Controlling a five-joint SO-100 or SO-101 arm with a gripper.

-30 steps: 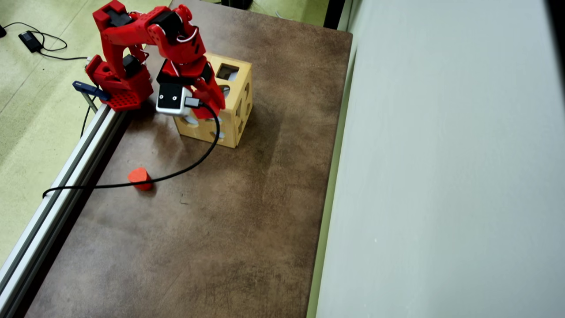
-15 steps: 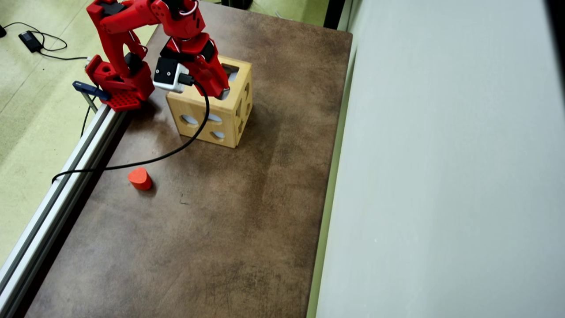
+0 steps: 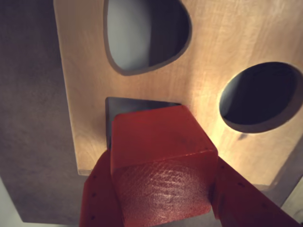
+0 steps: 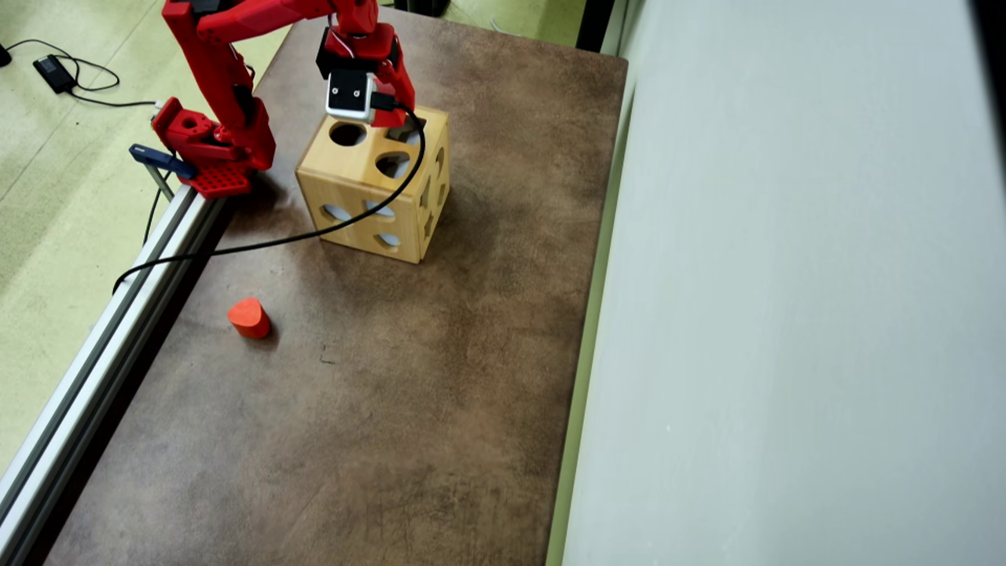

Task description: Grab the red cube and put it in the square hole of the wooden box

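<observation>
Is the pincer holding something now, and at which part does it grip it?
Yes: the pincer holds the small red cube by two opposite side faces, just above the dark square hole.

Robotics lab or workshop bench.
Brown worktop, aluminium extrusion rail at its edge, power adapter on green floor.

**Cube partly masks the square hole**

In the wrist view the red cube covers most of the square hole. Overhead, the black cable drapes across the wooden box; the orange-red block sits well apart on open table.
</observation>
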